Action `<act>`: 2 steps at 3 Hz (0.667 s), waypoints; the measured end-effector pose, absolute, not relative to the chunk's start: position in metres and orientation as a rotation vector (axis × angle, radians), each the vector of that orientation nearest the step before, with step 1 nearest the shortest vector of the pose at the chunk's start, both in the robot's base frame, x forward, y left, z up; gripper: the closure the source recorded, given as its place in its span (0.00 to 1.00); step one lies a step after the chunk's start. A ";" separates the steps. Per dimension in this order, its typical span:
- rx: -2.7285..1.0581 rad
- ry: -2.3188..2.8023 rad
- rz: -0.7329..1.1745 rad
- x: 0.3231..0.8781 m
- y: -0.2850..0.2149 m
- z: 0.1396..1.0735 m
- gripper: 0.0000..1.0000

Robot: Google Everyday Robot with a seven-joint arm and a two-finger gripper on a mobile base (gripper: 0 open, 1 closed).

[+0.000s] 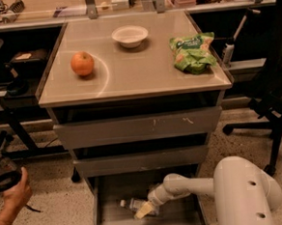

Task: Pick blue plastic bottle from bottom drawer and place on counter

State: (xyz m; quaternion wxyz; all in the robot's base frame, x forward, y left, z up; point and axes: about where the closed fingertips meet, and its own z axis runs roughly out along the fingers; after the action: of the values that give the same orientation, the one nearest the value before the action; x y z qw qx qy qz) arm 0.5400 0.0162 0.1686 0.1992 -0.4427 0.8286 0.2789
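Observation:
The blue plastic bottle (133, 203) lies on its side on the floor of the open bottom drawer (109, 218), its white cap pointing left. My gripper (145, 209) reaches down into the drawer from the right on a white arm and sits right at the bottle's right end, with its cream fingertips over it. The tan counter (138, 71) is above, at the top of the drawer unit.
On the counter are an orange-red fruit (82, 64), a white bowl (130, 36) and a green snack bag (193, 51). A person's hand (13, 193) holding a black ring is at the lower left. An office chair (275, 100) stands at the right.

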 end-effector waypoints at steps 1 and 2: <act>-1.236 2.295 0.767 0.546 0.014 0.156 0.00; -1.236 2.296 0.767 0.546 0.014 0.156 0.00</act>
State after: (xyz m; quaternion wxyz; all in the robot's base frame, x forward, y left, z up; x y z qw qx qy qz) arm 0.5457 0.0140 0.1563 0.2104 -0.4447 0.8258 0.2758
